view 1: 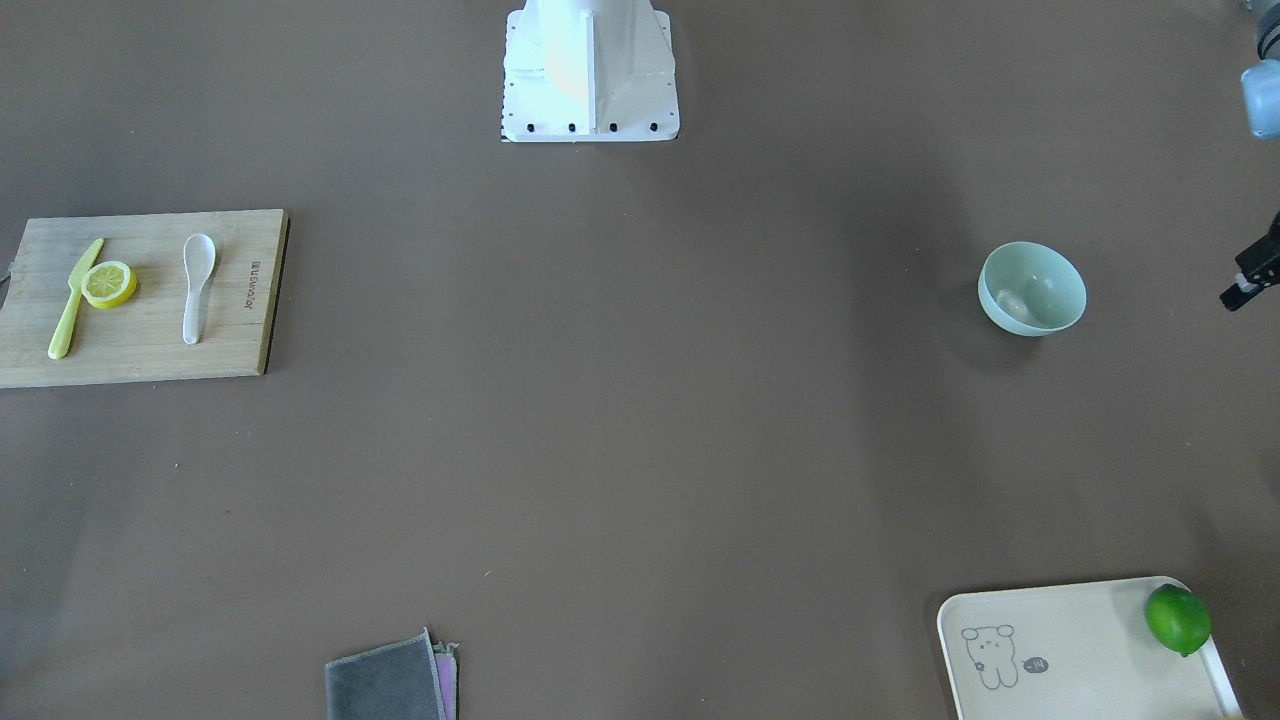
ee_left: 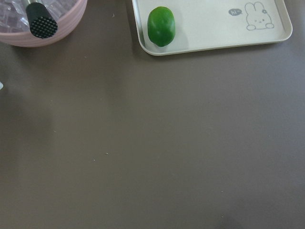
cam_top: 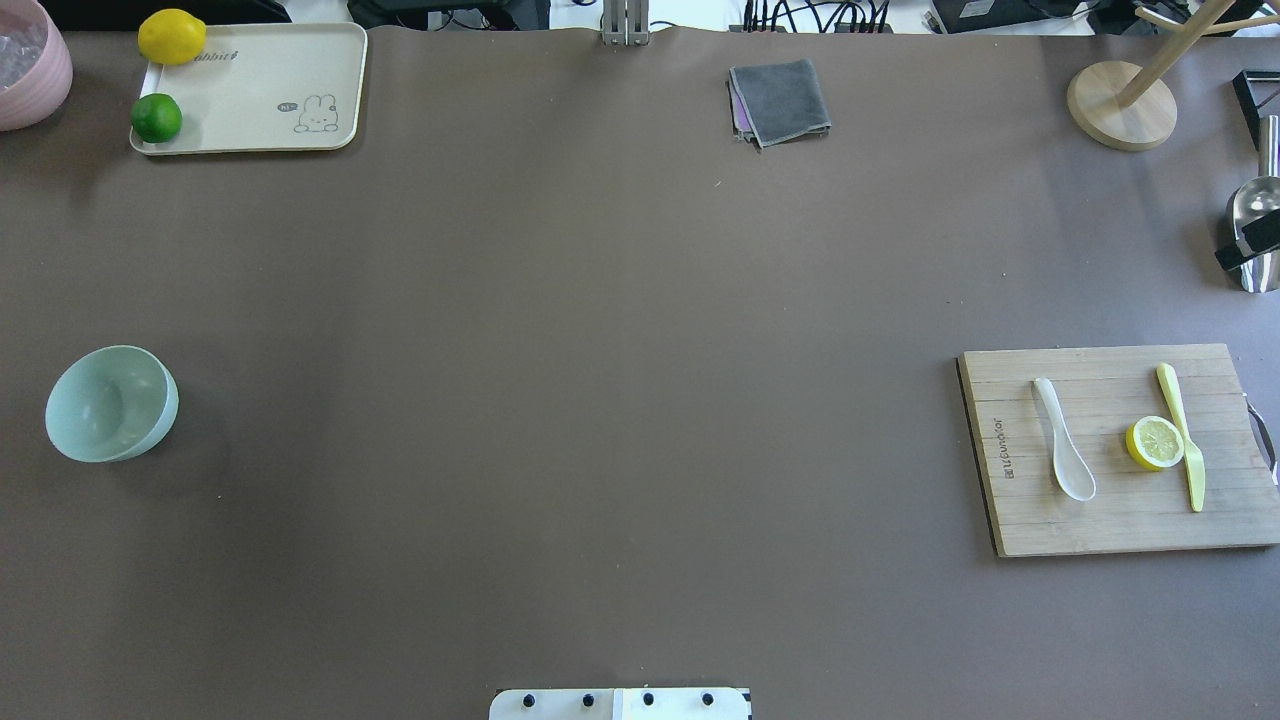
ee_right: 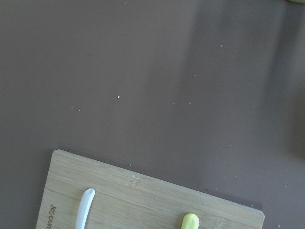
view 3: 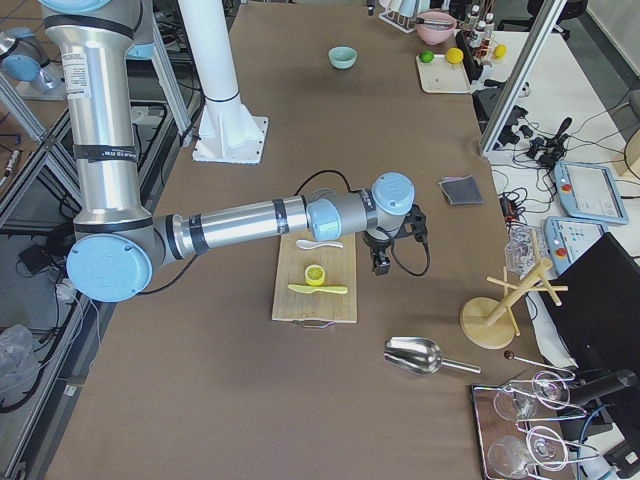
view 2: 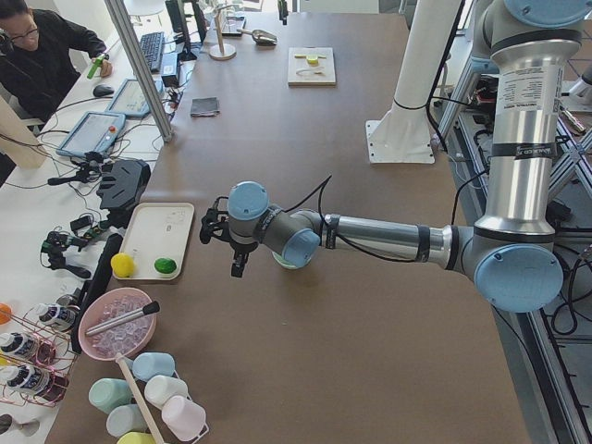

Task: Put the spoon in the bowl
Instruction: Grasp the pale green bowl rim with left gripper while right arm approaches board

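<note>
spoon flat on cutting board, untouched | bowl upright on tabletop, well apart | left fingers near bowl, opening unclear | right fingers over board edge, opening unclear

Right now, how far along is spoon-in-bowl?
Nothing done. The spoon lies untouched on the cutting board, beside the lemon slice; nothing in hand. Left: grasp, carry across the table, place in the bowl, which holds no spoon.

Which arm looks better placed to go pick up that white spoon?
Right. The right arm hangs beside the cutting board holding the spoon; the left arm is at the far end, near the bowl.
</note>
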Tool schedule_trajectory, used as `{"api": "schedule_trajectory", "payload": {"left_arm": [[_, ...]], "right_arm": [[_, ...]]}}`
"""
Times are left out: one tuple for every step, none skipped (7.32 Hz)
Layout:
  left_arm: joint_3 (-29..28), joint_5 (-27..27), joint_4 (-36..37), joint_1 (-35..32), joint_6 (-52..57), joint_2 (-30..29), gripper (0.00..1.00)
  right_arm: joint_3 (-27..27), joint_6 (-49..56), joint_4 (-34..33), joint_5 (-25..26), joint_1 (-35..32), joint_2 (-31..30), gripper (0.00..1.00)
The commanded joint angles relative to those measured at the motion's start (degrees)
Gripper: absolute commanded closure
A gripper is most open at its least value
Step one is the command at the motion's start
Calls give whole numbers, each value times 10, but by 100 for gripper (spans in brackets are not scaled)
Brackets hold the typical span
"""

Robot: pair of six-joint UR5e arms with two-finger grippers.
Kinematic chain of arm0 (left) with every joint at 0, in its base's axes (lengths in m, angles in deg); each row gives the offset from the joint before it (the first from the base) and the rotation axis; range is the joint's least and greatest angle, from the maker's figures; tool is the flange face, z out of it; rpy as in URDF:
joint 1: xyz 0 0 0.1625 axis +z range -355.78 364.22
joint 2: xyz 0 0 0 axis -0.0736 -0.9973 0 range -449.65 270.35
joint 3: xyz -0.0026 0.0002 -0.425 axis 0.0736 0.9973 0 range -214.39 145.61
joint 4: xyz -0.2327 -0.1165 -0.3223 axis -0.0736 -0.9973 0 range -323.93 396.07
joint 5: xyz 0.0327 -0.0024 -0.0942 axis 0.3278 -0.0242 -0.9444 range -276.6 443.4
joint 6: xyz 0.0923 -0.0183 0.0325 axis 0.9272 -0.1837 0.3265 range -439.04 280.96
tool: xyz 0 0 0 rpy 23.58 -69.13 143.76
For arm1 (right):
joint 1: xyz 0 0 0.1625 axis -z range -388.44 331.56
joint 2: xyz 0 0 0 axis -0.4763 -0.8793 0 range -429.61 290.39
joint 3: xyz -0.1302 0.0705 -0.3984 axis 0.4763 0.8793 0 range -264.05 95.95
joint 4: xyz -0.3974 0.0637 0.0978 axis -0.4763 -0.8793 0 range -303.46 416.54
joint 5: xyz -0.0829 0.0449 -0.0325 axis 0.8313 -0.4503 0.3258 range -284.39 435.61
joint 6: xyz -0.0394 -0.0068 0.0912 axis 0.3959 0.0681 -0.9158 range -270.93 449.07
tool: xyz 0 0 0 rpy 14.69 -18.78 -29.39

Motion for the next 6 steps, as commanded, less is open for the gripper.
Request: {"api": "schedule_trajectory", "payload": {"left_arm": [[-54,4,-122,64,-82,0,2],[-59,5,-149,99,-122,-1,2],[-60,5,-150,119,-127,0,2],[-63,5,-150,127,-127,3,2],[-66,6,-149,136,-127,6,2],[-70,5,-149,139,-127,6,2]], "right_arm": [[10,-53,38,0,18,6,0],[7,-67,39,1,26,9,0],[5,-68,39,3,33,13,0],[6,-73,38,7,43,21,0],[6,-102,38,8,55,28,0],[3,-124,39,7,61,33,0]]}}
